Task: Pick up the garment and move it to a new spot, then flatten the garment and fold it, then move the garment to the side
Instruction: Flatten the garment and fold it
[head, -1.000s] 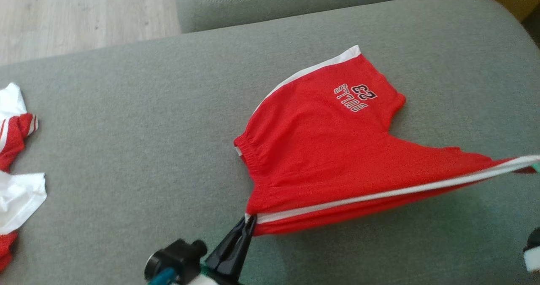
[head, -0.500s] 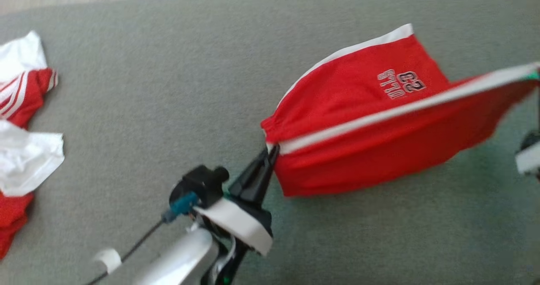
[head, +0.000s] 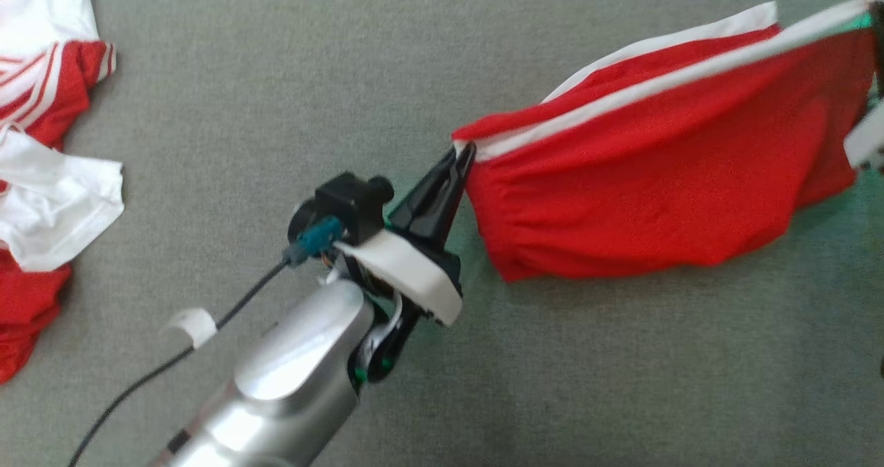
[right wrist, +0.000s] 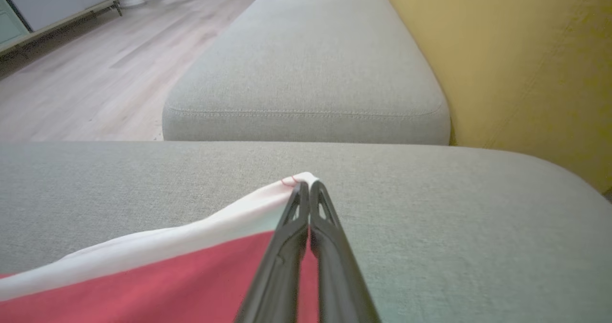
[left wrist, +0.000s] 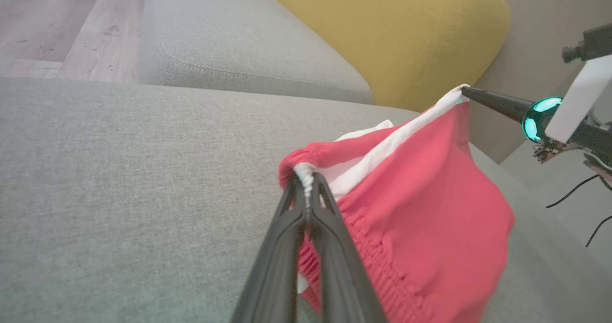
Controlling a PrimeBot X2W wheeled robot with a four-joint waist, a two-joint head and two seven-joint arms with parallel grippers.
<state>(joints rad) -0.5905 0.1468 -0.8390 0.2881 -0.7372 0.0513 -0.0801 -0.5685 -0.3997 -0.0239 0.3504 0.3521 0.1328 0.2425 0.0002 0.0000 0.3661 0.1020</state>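
The garment (head: 656, 184) is a pair of red shorts with white side stripes, lying partly on the grey sofa cushion (head: 276, 108), with one side edge held up. My left gripper (head: 467, 150) is shut on its elastic waistband corner, which also shows pinched between its fingers in the left wrist view (left wrist: 306, 182). At the right edge of the head view my right gripper (head: 876, 11) is shut on the white-trimmed hem corner (right wrist: 301, 179). The red cloth (left wrist: 430, 227) sags between the two grips. The printed side of the garment is hidden.
More red and white clothes (head: 41, 142) lie heaped at the cushion's left edge. A second grey cushion (right wrist: 306, 74) and a yellow backrest (left wrist: 392, 31) stand beyond. Wooden floor (right wrist: 95, 65) lies to the far left.
Both grippers have moved the held edge away over the rest of the shorts, covering the printed lettering. The camera has tilted down, so the whole picture has shifted.
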